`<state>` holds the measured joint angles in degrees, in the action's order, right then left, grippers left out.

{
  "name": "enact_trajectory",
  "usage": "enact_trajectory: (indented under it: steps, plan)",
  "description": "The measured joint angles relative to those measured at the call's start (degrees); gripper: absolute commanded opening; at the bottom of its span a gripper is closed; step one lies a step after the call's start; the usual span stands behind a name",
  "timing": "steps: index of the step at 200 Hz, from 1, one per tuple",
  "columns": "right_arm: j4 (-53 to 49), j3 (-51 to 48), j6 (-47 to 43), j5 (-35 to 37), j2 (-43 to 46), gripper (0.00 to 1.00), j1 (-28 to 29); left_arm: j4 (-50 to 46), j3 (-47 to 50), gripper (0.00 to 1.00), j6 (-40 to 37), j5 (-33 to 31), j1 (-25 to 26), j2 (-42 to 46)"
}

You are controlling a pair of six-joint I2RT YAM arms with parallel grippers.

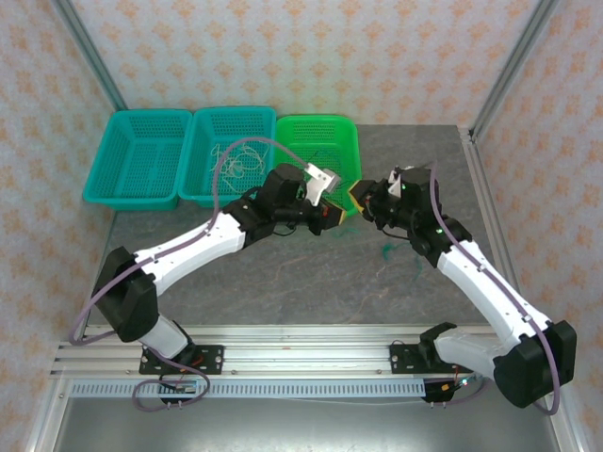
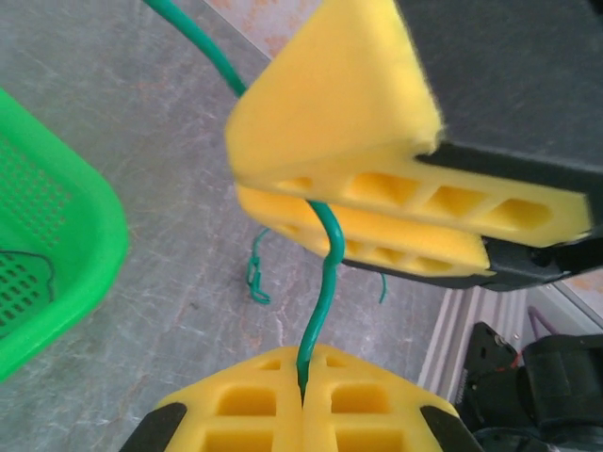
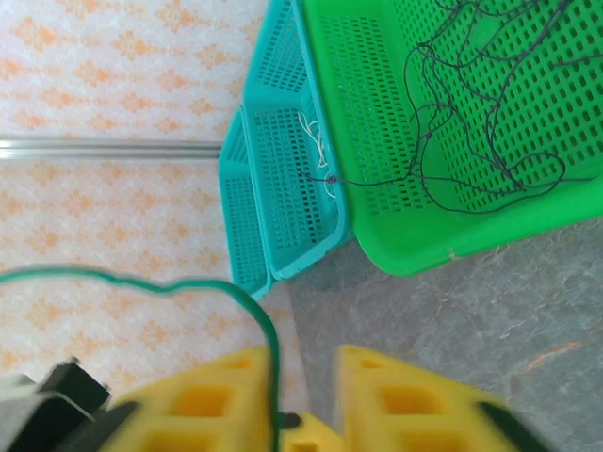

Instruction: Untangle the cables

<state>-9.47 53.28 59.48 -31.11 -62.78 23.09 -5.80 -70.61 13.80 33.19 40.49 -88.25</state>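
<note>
Left wrist view: I am pinching the thin green wire (image 2: 327, 273) in my closed left gripper (image 2: 303, 381).
Right gripper (image 3: 306, 400): jaws standing slightly apart, freeing that wire for handover, I judge.
Other cables: black strands (image 3: 426, 132) lying in the green plastic basket (image 3: 424, 250), one o'clock.

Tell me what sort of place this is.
Likely a robot lab cell: two arms bolted to an aluminium rail, patterned panels walling a grey table, three plastic baskets at the back.
</note>
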Motion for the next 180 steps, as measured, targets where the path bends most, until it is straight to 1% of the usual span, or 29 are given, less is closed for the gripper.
enact_trajectory:
  steps: [9,14,20,32,48,59,76,107,125,143,163,180]
  plan:
    - [0.02,-0.02,-1.51,0.33,0.5,0.48,0.0,-0.42,0.0,0.0,-0.07,-2.1,-0.09,0.9]
    - [-0.02,-0.07,-1.9,0.72,1.14,0.56,0.0,-0.85,0.0,0.0,-0.17,-3.32,-0.13,1.46]
    - [0.02,-0.24,-2.54,1.31,2.1,0.62,0.0,-1.29,0.0,0.0,-0.26,-4.96,-0.37,2.21]
    - [0.11,-0.98,-4.59,2.56,5.11,0.69,0.0,-1.99,-0.11,0.0,-0.28,-8.11,-1.4,3.72]
    - [1.68,-2.84,-6.88,4.2,10.1,0.74,0.0,-3.3,-0.83,0.0,-0.17,-11.72,-4.59,5.27]
    - [3.48,-4.74,-8.33,5.16,13.62,0.75,0.0,-4.2,-1.79,0.0,0.11,-13.84,-7.65,5.68]
    - [5.81,-7.63,-9.84,6.29,17.49,0.77,0.0,-5.25,-3.89,0.0,1.55,-16.31,-14.71,5.62]
    - [6.91,-10.88,-11.61,7.15,19.5,0.8,0.0,-8.46,-10.08,0.0,4.37,-20.35,-28.5,2.8]
    - [6.8,-11.34,-12.41,7.17,19.34,0.8,0.0,-10.93,-16.15,0.0,5.57,-22.25,-36.17,-1.57]
    - [6.71,-11.34,-13.29,7.21,19.37,0.81,0.0,-14.62,-22.86,0.0,5.9,-23.41,-42.4,-7.17]
    - [6.34,-11.34,-14.16,7.48,19.37,0.81,0.0,-19.58,-31.98,0.0,5.64,-24.44,-47.89,-14.86]
    - [5.7,-11.32,-14.82,7.96,19.37,0.81,0.0,-23.65,-39.43,0.0,5.62,-24.63,-51.56,-21.62]
